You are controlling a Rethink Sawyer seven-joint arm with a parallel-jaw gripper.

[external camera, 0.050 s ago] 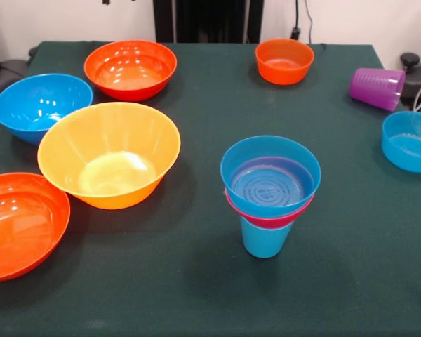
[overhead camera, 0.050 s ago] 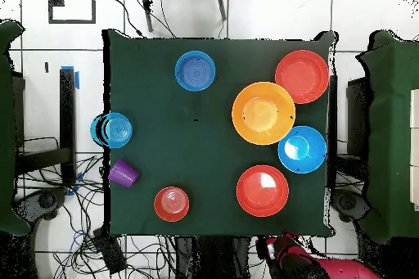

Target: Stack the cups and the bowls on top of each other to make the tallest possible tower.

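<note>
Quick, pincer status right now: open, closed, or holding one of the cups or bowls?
Pincer: not clear in either view, so its state cannot be told. Only part of the red arm shows, at the table's edge.

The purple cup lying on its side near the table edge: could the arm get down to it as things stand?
Probably yes. The purple cup lies apart from the small blue bowl and the small orange bowl, with nothing over it. The arm is drawn back at the table's edge; the state of its claw cannot be told.
</note>
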